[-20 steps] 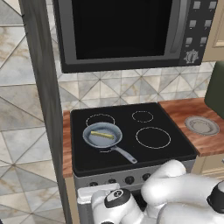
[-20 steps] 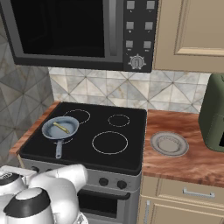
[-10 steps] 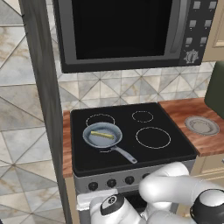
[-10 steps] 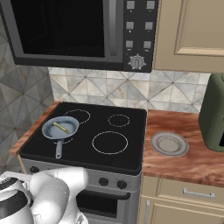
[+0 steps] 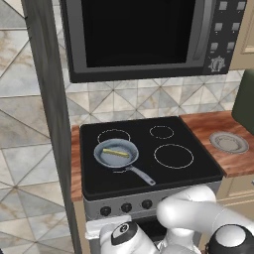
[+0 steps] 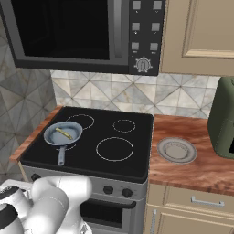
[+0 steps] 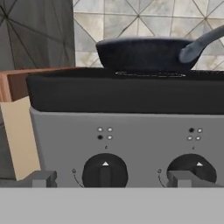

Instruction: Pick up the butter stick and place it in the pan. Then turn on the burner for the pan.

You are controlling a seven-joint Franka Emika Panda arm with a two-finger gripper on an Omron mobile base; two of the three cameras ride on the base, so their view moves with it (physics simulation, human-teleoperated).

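The butter stick (image 5: pixel 116 153) (image 6: pixel 64 134) lies inside the pan (image 5: pixel 105 158) (image 6: pixel 73 132), which stands on the front left burner (image 5: pixel 119 171) (image 6: pixel 66 147) of the black cooktop. In the hand view the pan (image 7: pixel 144 54) shows side-on above the stove's front panel. My gripper (image 7: pixel 113 179) is low in front of that panel and open, nothing between its fingers. The left control knob (image 7: pixel 105 170) sits between the fingertips, slightly beyond them. A second knob (image 7: pixel 192 168) is behind the right fingertip (image 7: pixel 183 178).
A row of knobs (image 5: pixel 126 207) runs along the stove front. A grey plate (image 5: pixel 228 142) (image 6: pixel 177 151) rests on the wooden counter to the right, beside a dark green appliance (image 6: pixel 224 123). The microwave (image 5: pixel 144 34) hangs over the cooktop.
My arm has sunk lower in front of the stove and its elbow has shifted. The pan and butter stick have not moved. The gripper stays open.
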